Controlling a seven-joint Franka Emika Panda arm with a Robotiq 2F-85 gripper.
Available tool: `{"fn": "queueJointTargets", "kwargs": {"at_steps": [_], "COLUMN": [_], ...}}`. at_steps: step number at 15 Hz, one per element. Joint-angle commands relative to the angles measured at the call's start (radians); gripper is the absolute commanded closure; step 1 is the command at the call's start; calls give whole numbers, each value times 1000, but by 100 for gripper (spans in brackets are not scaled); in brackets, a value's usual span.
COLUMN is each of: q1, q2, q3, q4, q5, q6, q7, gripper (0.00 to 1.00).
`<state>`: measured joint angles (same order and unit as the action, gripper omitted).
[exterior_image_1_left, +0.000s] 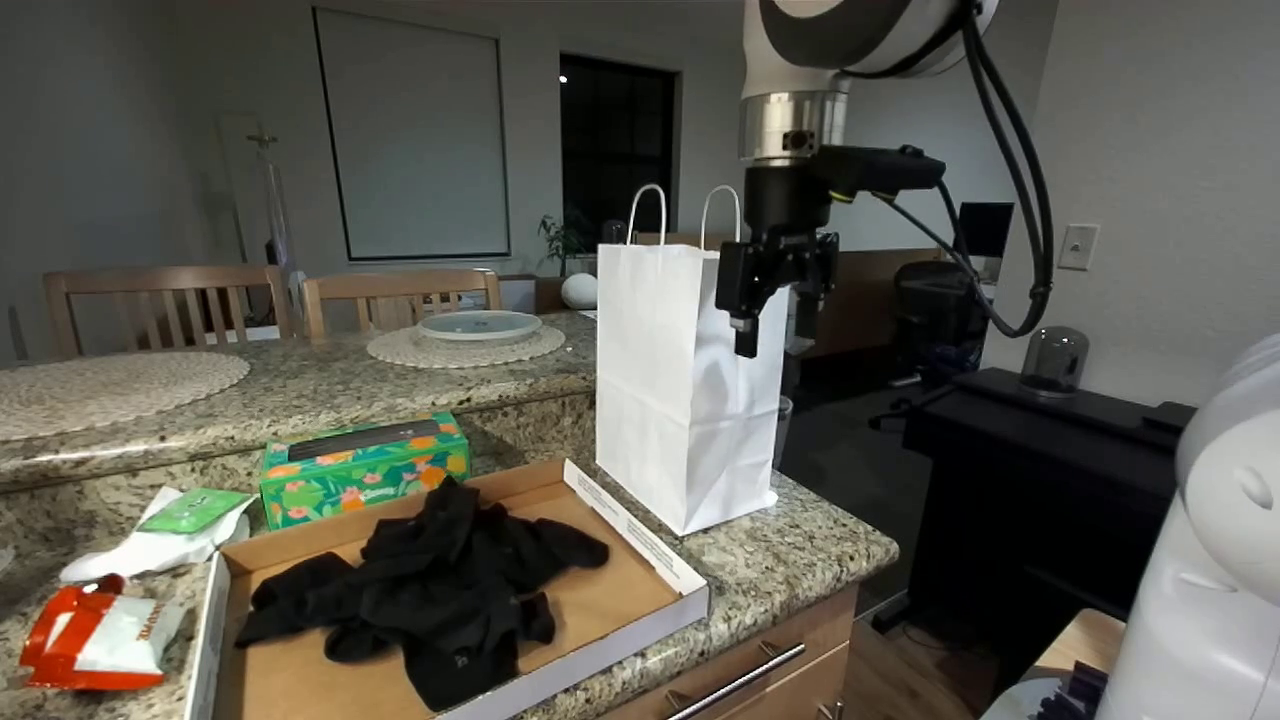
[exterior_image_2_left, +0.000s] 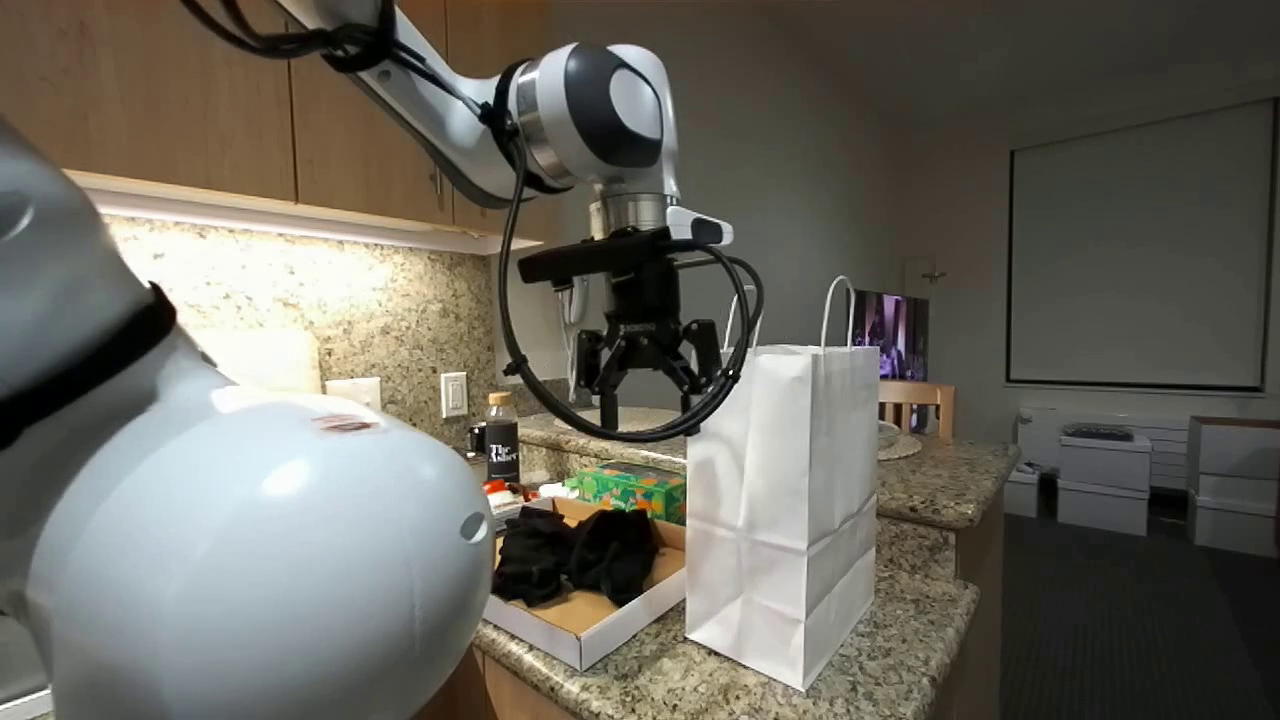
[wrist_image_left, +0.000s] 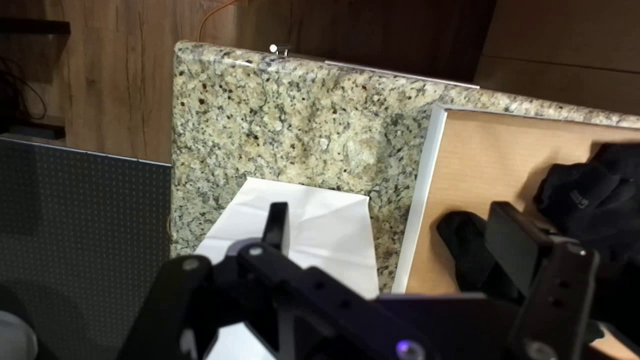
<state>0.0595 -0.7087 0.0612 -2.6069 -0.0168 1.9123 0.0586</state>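
One bag (exterior_image_1_left: 645, 380) stands upright on the bench (exterior_image_1_left: 820, 545), just beside the fingers (exterior_image_2_left: 608, 412), its base well below them. The fingers point down near its upper part, spread apart, with nothing seen between them; whether a tip brushes the bag cannot be told.

Lower than the fingers, next to the bag, black cloth (exterior_image_1_left: 440, 590) lies loose in a tray (exterior_image_1_left: 615, 597). Judging by how things lie, no hold is made and nothing is lifted: the bag rests on its base, handles (exterior_image_1_left: 648, 205) up. Whether the work is near its start or its end, these views do not settle.

Farther from the fingers, past the tray, are a tissue box (exterior_image_1_left: 365, 475), a green packet (exterior_image_1_left: 198, 510), a red packet (exterior_image_1_left: 100, 645) and a bottle (exterior_image_2_left: 502, 445).

The bag's inside is hidden in every view. In an exterior view a cable (exterior_image_2_left: 630, 436) loops across the fingers. The tray runs off the wrist view, where the cloth partly merges with the dark fingers; one garment or several is hard to make out.
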Motion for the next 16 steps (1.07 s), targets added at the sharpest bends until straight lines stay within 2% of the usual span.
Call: {"fn": "queueJointTargets", "kwargs": {"at_steps": [1, 6, 8, 13, 16], "q1": [73, 180, 213, 227, 212], "q2": [-87, -75, -11, 259, 431], "q3": [50, 142, 200, 343, 369], "q4": [-61, -19, 25, 208, 344], "q5": [60, 111, 120, 94, 79], "q6": [3, 51, 100, 282, 362], "q7": [3, 7, 24, 112, 168], "gripper": [0, 0, 0, 0, 0]}}
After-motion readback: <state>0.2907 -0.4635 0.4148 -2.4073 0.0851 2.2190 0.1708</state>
